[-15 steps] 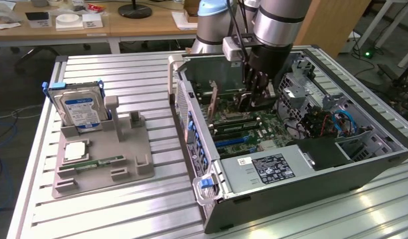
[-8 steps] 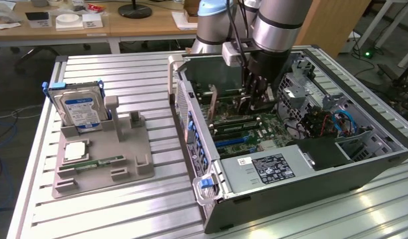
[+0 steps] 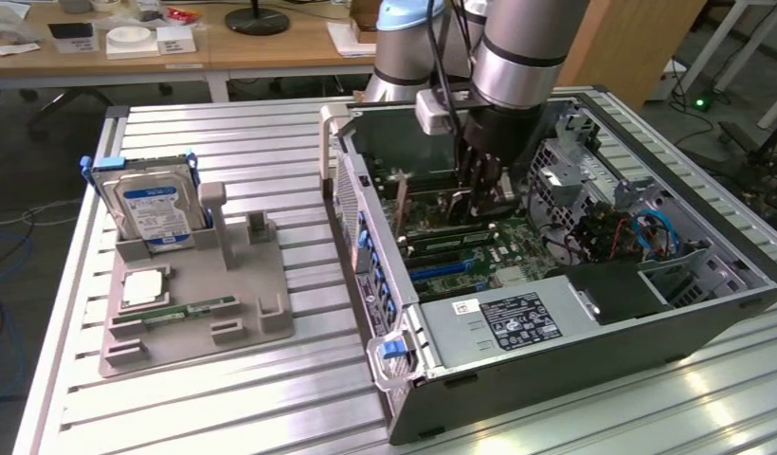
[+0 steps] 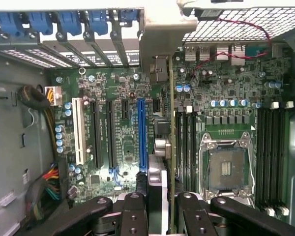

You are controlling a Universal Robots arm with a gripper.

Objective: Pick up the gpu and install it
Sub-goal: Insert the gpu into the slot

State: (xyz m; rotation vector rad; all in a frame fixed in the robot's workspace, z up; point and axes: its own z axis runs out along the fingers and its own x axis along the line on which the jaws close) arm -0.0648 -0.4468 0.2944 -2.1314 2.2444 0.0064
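The end effector (image 4: 163, 206), two black linked fingers (image 4: 132, 211) with pale metal pads, is pinching the gpu (image 4: 171, 128). The gpu appears edge-on as a thin, dark, flat card running away from the fingers. It ends in a pale, smooth sheet-metal bracket (image 4: 160, 34) near the slotted rear wall of the case.

So the pick-up is done, and the card is inside the open computer case (image 3: 692, 313), held upright over the motherboard (image 4: 118, 88). Its edge lines up just beside a long blue slot (image 4: 142, 132), between that slot and the black memory slots (image 4: 187, 142). Whether its lower edge has entered a slot cannot be told. Since the grip has not been let go, the install looks unfinished.

The motherboard is green and densely studded with small silver-topped capacitors. A square, open, metal-framed processor socket (image 4: 226, 167) sits to one side.

The case is grey steel with perforated panels. It lies on its side, with a boxy grey power supply (image 3: 509, 318) at its near end.

It rests on a ribbed aluminium bench (image 3: 237, 398). Well apart, toward the exterior view's left, a matte grey moulded tray (image 3: 256, 322) holds a silver hard drive (image 3: 154, 209) standing upright.
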